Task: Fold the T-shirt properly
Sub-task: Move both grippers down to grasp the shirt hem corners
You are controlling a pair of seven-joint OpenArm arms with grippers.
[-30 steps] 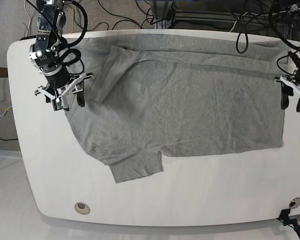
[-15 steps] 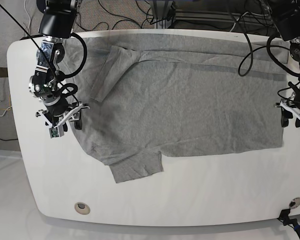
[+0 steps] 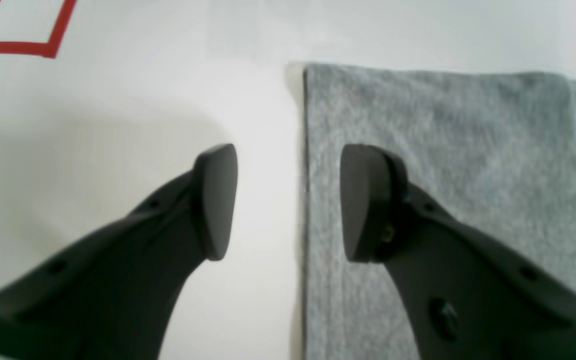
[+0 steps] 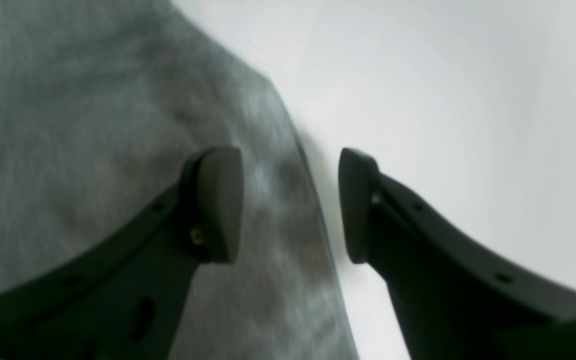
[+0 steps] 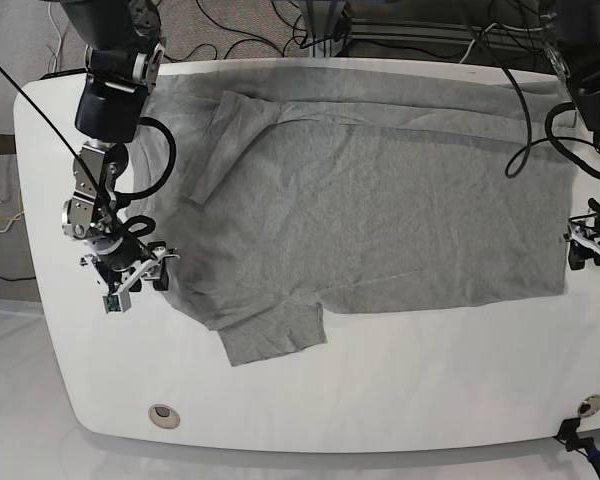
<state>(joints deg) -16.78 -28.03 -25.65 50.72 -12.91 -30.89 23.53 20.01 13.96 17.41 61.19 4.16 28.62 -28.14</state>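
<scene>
t-shirt (image 5: 380, 210): i see it spread on the table (image 5: 400, 380)
left gripper (image 3: 288, 200): jaws apart, straddling its edge
right gripper (image 4: 290, 202): jaws apart, straddling the opposite edge

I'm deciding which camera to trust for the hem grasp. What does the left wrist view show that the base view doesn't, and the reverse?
Only the left wrist view: the open left gripper straddling the straight edge of the heather-grey cotton T-shirt, one finger over cloth, the other over the bare white table, plus a red outlined square.

Only the base view: the whole shirt spread out, its lower sleeve, the right gripper at the opposite edge, and cables behind.

Both: the left gripper at the shirt's edge, nothing held.
</scene>
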